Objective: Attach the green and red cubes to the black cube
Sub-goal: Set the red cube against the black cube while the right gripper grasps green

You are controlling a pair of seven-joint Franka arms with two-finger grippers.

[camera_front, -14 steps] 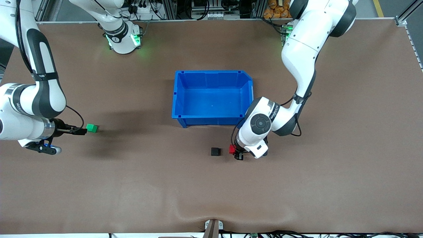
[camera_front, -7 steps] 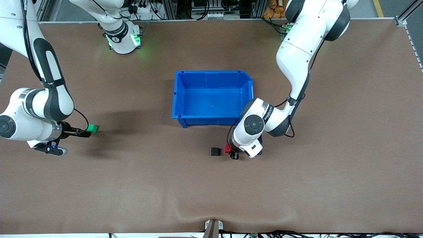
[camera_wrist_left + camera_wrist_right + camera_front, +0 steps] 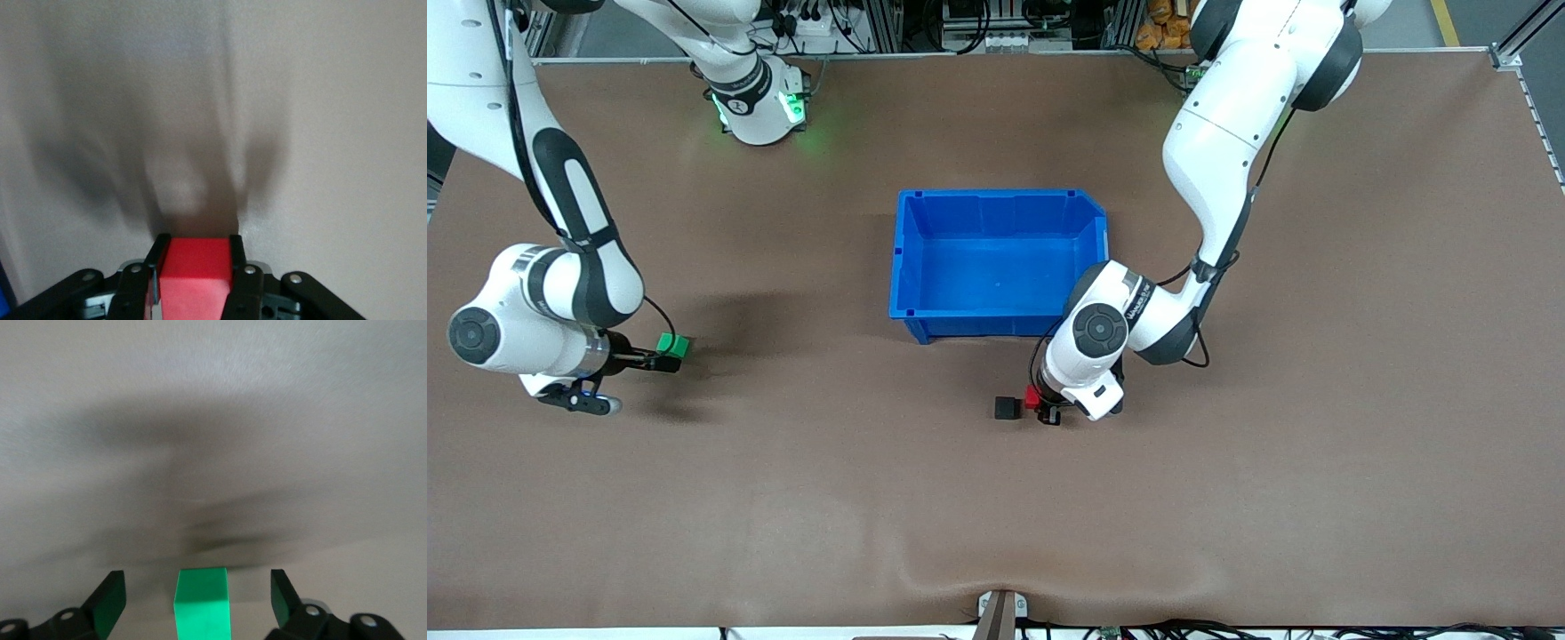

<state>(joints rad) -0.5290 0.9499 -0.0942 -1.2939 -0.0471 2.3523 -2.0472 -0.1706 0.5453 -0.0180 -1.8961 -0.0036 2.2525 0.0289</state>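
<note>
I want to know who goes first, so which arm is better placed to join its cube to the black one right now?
Left. The left gripper is shut on the red cube, right beside the black cube. The right gripper is open around the green cube, much nearer the right arm's end of the table.

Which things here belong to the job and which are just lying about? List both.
Job:
- red cube, clamped in left gripper, beside black cube
- black cube, on the table
- green cube, between right gripper's open fingers

Lying about:
- blue bin
</note>
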